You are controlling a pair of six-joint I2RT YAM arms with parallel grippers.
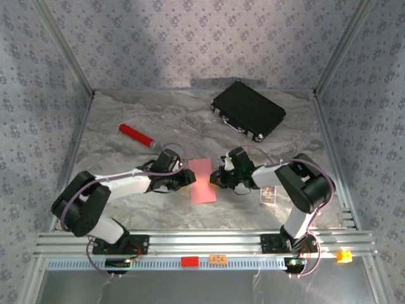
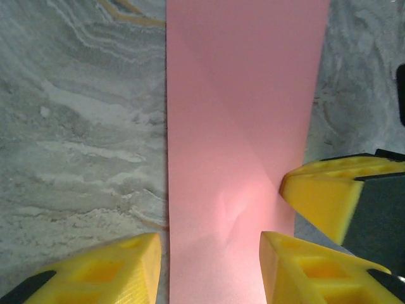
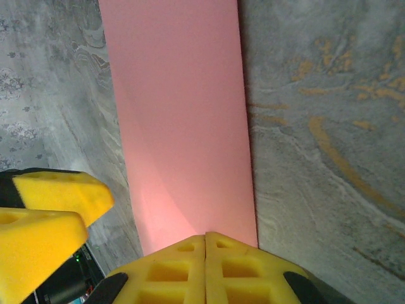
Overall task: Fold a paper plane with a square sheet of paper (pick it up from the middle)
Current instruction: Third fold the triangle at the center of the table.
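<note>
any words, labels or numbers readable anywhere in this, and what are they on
No text here can be read.
Small printed card: print too small to read.
Orange tag: dark marks, too blurred to read.
Pink paper: blank.

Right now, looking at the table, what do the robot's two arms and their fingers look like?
The left arm and right arm are alike: white tubular links, black joint housings, a thin purple cable along each. The fingers are blocky yellow wedges with moulded square recesses and black backing near the base.
</note>
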